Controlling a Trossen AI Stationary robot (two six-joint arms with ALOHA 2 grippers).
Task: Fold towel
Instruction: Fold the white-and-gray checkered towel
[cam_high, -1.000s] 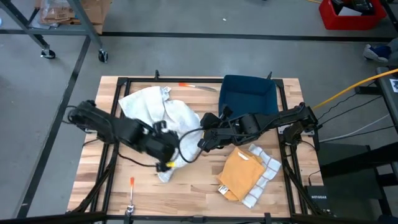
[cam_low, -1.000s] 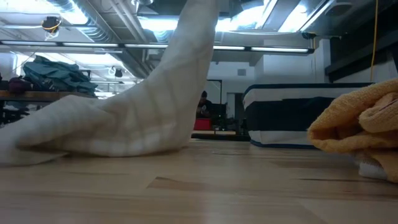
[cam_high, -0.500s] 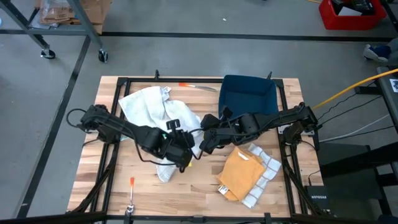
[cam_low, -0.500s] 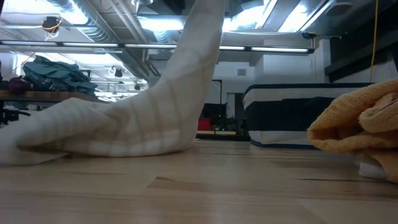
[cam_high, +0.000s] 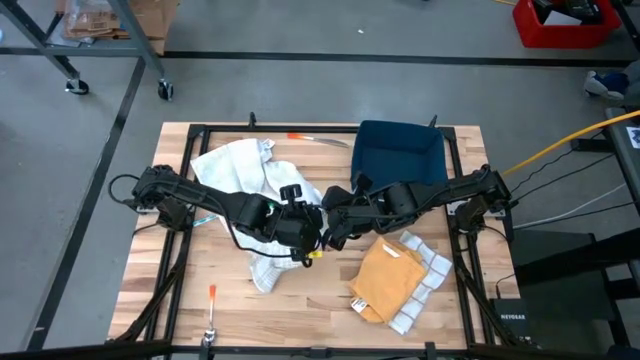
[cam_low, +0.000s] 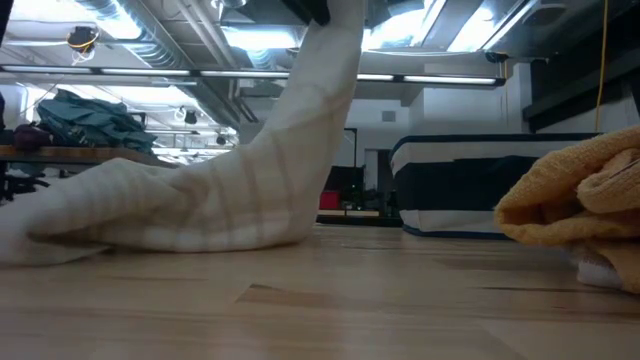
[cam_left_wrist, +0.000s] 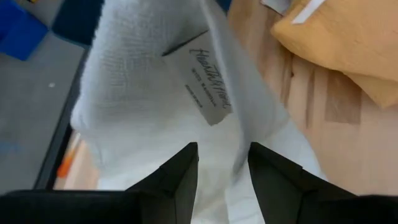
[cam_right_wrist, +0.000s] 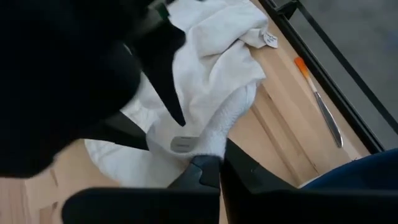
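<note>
White terry towel: crumpled on the left half of the wooden tabletop, one portion lifted off the surface in a steep peak near the middle. A sewn label shows on the raised fold.

Right claw: fingers together, pinching the raised edge of the towel at the tabletop's centre; the cloth hangs from it down to the wood.

Left claw: fingers apart, straddling a fold of the same towel just beside the right claw; whether the pads actually touch the cloth is hard to tell from the wrist view.

Mustard-yellow cloth: folded, lying on a pale checked towel to the right front of the tabletop, apart from the white towel.

Dark blue bin: at the far right of the tabletop, behind the right arm.

Orange-handled tool: along the far edge. A second orange-tipped tool: near the front left corner.
</note>
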